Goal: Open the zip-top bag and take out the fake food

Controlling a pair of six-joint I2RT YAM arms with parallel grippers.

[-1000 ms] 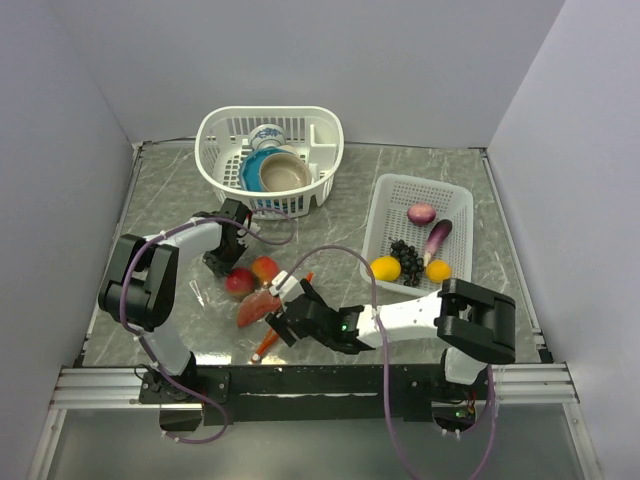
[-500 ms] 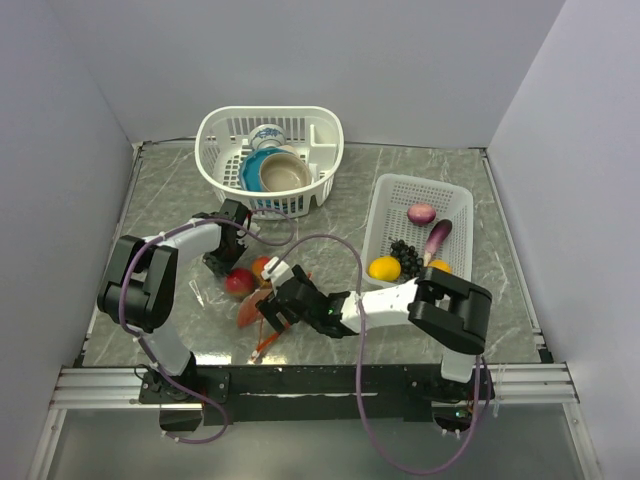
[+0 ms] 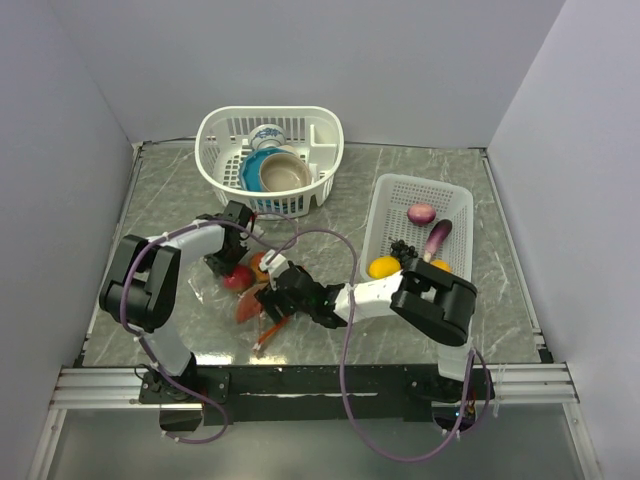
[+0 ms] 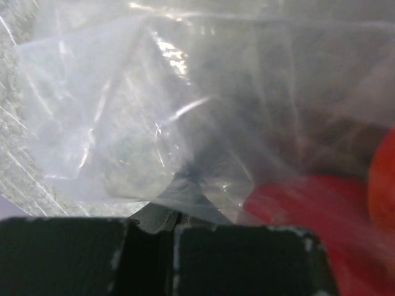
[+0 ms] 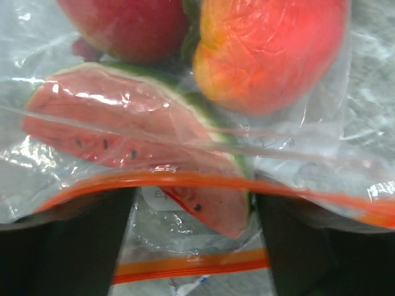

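On the desk [image 3: 400, 170], left jaws pinch the bag [image 4: 111, 105]; right jaws, spread, should close on the watermelon slice [image 5: 142, 129] between them.

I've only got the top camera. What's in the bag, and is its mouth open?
Observer: The right wrist view shows a seeded watermelon slice, an apple and an orange-red fruit inside the bag.
Operator: And the mouth?
Observer: Its two orange strips stand apart, with the slice's tip showing between them.
Operator: What's the left claw doing?
Observer: The left claw is shut on a fold of the bag's clear film.
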